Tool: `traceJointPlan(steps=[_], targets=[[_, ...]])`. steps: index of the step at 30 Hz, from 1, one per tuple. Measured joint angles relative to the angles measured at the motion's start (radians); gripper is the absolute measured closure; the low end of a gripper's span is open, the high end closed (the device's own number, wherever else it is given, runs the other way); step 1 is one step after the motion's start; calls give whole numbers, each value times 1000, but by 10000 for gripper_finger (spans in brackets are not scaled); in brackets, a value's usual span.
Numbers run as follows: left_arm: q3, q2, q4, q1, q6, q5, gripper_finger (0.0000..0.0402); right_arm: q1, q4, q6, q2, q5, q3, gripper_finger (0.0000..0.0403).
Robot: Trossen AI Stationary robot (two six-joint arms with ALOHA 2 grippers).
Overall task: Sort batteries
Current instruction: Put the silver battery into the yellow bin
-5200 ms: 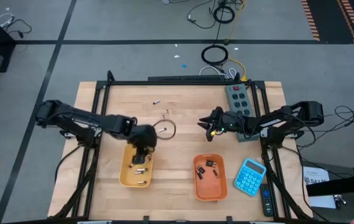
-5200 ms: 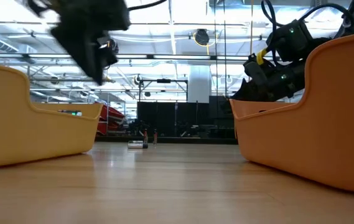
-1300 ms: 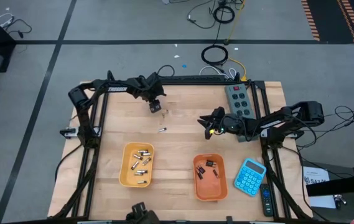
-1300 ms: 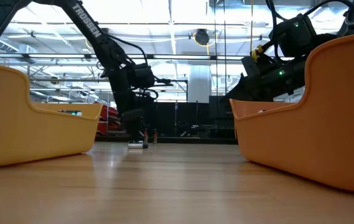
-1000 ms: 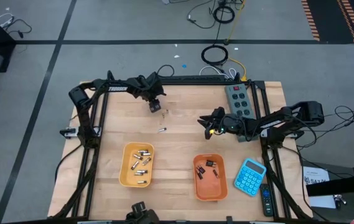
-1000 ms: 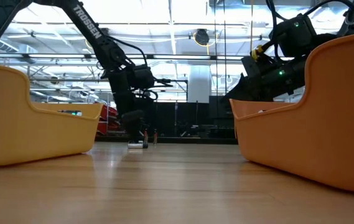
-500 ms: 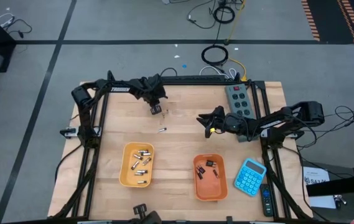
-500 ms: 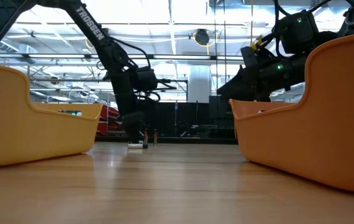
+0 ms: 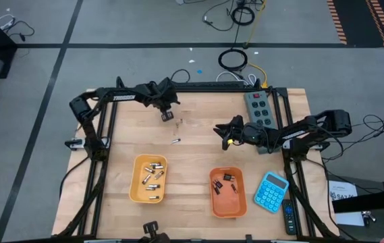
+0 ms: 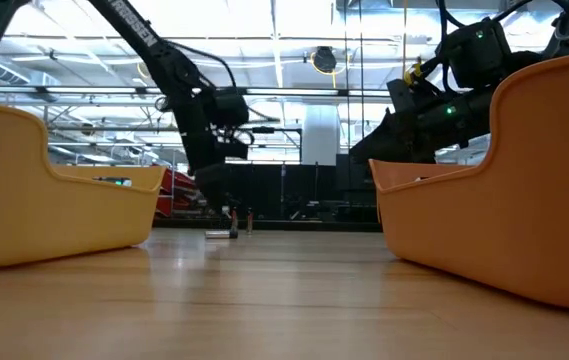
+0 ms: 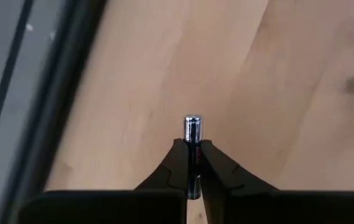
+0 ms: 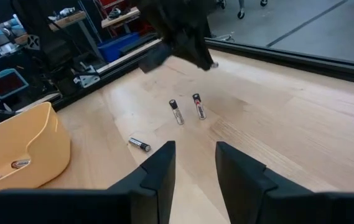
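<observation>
While several batteries already lie sorted, silvery ones in the yellow tray [image 9: 148,179] and a few dark ones in the orange tray [image 9: 227,193], the job looks partly done, with a handful left loose on the bench [image 9: 198,162]. At the far side of the bench, the left end effector [image 9: 167,115] is clamped on one battery [image 11: 191,138], its silvery tip poking out past the closed fingers [image 11: 175,163] in the left wrist view, raised just above the wood. By my reading this is a pickup in hand, and the piece has yet to be carried to a tray. Loose ones remaining: two standing batteries [image 12: 186,111] close together near the held one, and a lone battery [image 12: 139,144] lying on its side a little nearer the trays; it also shows in the high view. The right end effector [image 9: 224,135] hovers near the middle of the bench beside the grey power strip [image 9: 258,105], fingers apart and holding nothing. A blue calculator [image 9: 270,191] sits just beside the orange tray.
</observation>
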Motion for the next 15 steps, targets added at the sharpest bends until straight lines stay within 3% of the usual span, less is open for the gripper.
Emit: traceJointPlan(steps=[7,15], targets=[[3,-128,7,-19,6,15,382,0,-4,-54,0,0,0,298],[3,-241,-66,-34,-2,99,382,-7,-4,-113,0,9,0,298]])
